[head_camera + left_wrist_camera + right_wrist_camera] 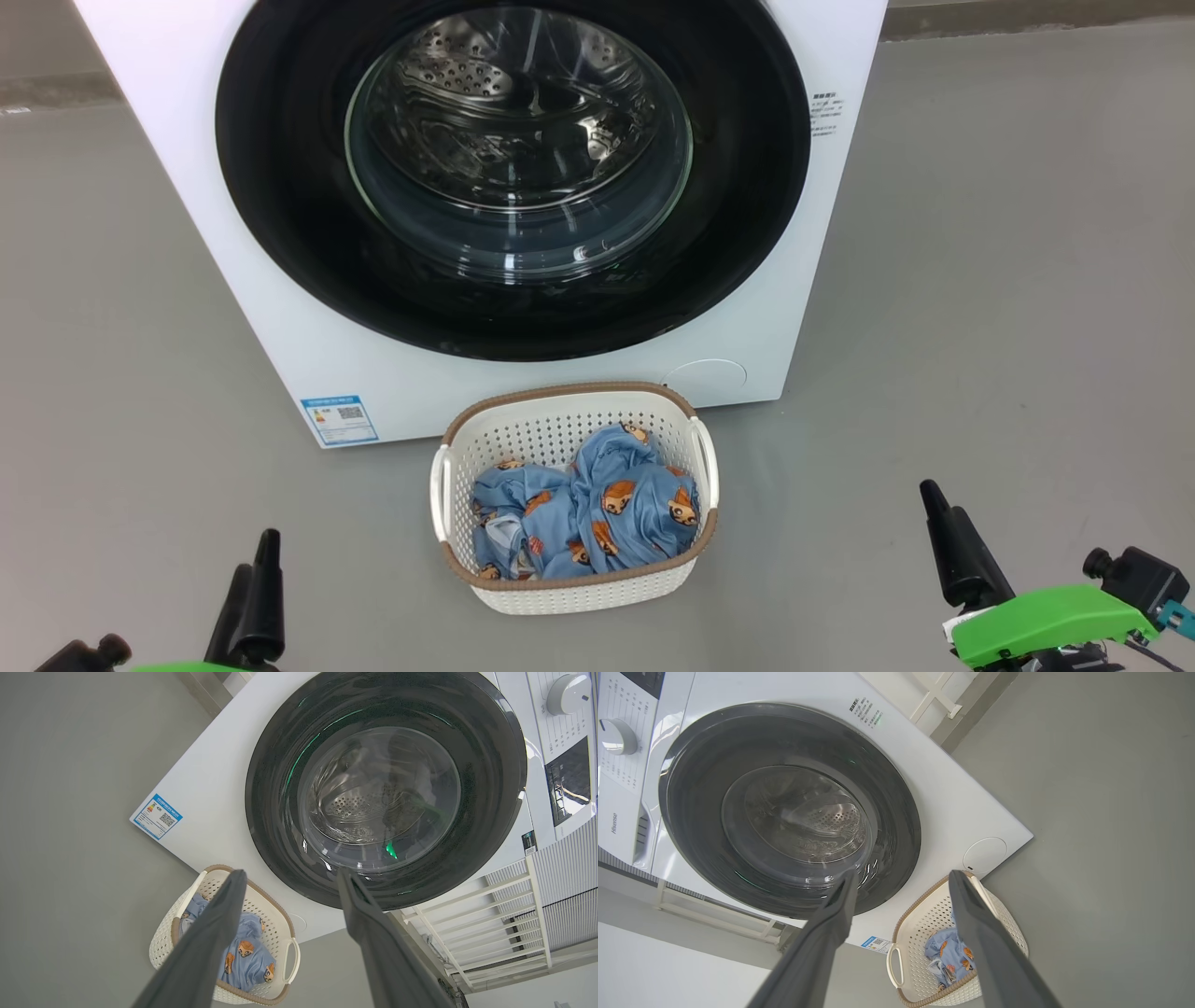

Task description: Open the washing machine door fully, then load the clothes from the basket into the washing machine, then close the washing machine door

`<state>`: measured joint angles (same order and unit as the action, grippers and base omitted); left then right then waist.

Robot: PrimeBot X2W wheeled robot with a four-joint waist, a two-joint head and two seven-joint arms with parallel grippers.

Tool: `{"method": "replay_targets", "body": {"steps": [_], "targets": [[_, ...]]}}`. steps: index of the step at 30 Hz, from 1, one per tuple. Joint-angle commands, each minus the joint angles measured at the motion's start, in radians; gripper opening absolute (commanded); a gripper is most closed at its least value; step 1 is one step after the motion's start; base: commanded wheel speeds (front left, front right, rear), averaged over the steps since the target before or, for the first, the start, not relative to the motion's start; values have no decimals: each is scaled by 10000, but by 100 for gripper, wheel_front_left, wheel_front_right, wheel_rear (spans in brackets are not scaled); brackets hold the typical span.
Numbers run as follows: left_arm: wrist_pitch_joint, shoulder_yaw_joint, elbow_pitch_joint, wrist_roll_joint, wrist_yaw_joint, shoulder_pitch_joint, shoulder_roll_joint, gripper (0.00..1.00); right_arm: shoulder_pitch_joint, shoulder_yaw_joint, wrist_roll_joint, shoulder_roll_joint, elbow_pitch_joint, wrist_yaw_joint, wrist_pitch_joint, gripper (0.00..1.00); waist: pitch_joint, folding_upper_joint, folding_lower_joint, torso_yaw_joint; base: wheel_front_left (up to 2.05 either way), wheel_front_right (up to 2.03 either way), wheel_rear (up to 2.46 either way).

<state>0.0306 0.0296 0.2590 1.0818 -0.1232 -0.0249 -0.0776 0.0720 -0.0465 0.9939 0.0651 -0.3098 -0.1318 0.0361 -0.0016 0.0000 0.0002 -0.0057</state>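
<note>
Blue clothes (597, 509) in cream basket (571, 592)

Top of washing machine (420, 392) off-edge.

The washing machine door (280, 233) sits closed on the front of the washing machine (177, 168). Just before it, on the floor (980, 280), stands the basket (569, 597) with the clothes (597, 509) inside. Nearer the robot, the left gripper (258, 555) lies left of the basket and the right gripper (934, 509) lies right of it.
</note>
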Motion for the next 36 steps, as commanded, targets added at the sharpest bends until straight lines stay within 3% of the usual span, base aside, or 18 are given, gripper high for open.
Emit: {"method": "replay_targets", "body": {"steps": [1, 36], "targets": [[149, -103, -328, -367, -31, -406, -265, 100, 525, 145, -370, 117, 259, 5, 129, 100, 2, 0, -1, 5, 0, 0, 0], [1161, 365, -653, -4151, -52, -515, -807, 100, 1037, 513, -4356, 306, 222, 8, 1124, 100, -11, 0, -1, 11, 0, 0, 0]]}}
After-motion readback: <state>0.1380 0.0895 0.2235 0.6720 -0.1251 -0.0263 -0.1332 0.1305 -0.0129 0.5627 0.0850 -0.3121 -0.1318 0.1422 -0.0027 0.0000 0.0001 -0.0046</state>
